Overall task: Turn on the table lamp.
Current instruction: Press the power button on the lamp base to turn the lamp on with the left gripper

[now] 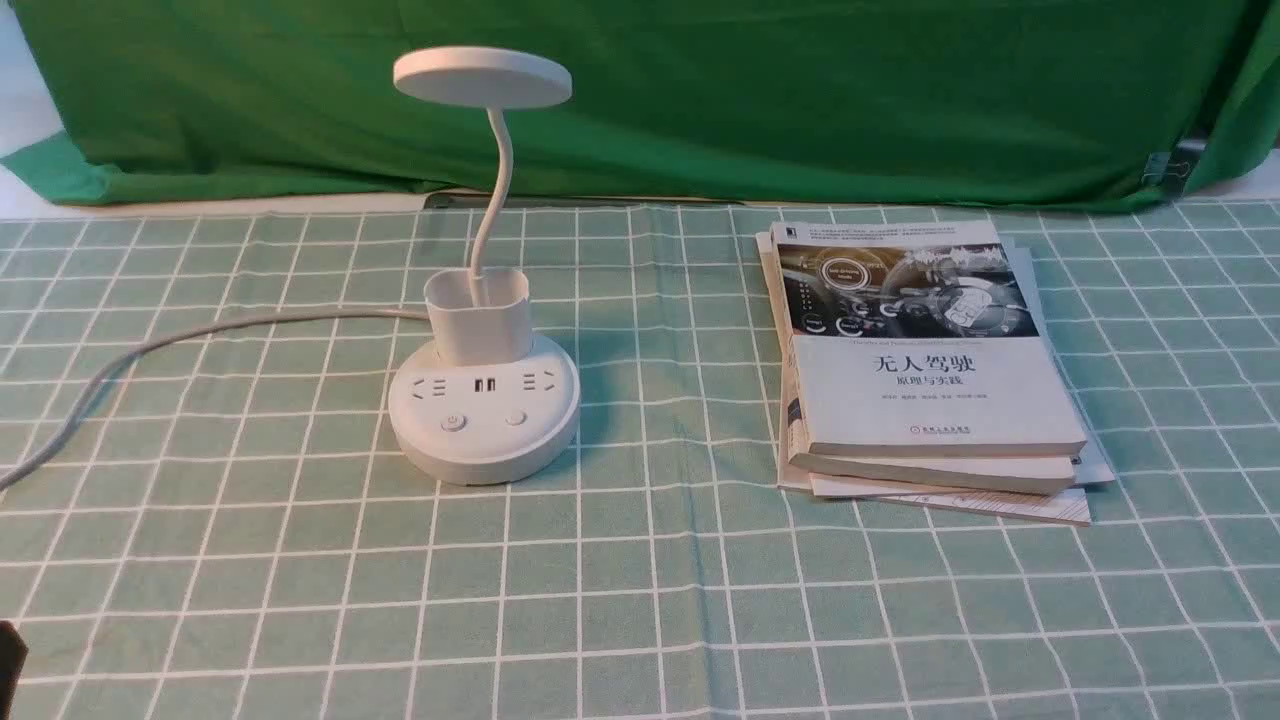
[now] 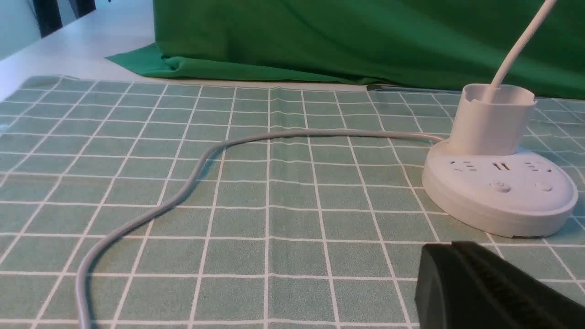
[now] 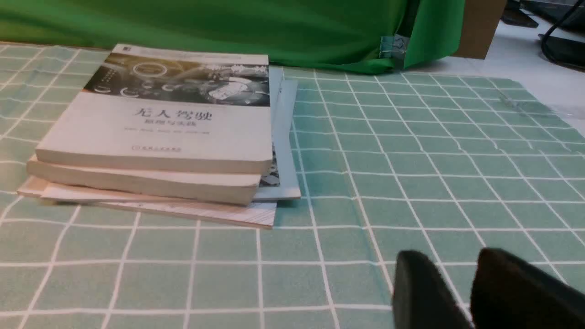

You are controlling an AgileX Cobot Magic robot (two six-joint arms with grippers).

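We look from three cameras. The front view sits raised between the arms, facing forward and slightly down across the checked tablecloth (image 1: 640, 600) to the green backdrop (image 1: 800, 100). It takes in the table lamp (image 1: 483, 400) on the left and the stack of books (image 1: 930, 400) on the right. The left wrist view lies low and close over the cloth, facing the lamp's base and cord (image 2: 183, 192). The right wrist view, equally low, faces the books. The wrist views share only cloth and backdrop.
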